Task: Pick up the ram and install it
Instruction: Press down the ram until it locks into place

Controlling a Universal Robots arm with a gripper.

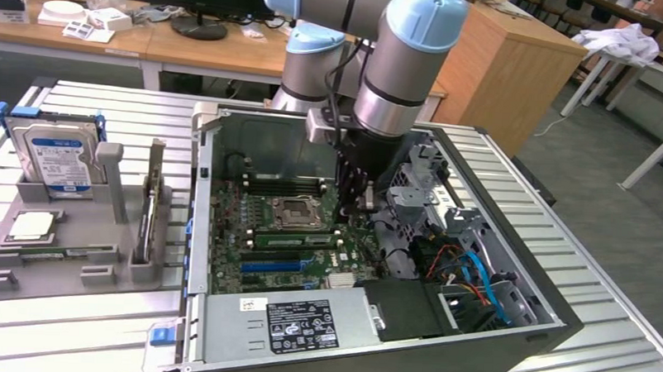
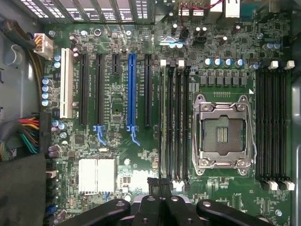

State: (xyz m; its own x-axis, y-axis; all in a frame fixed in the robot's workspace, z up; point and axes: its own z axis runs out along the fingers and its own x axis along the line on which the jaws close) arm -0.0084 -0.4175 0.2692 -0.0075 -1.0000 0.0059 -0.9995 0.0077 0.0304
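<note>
The ram apparently stands in the memory slot beside the CPU socket and the clenched, empty gripper hangs over its end: seating seems in hand, needing a straight downward press.

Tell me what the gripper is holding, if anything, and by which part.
Nothing, as far as shows: the gripper is shut with nothing visible between its fingers, above the motherboard's memory slots.
</note>
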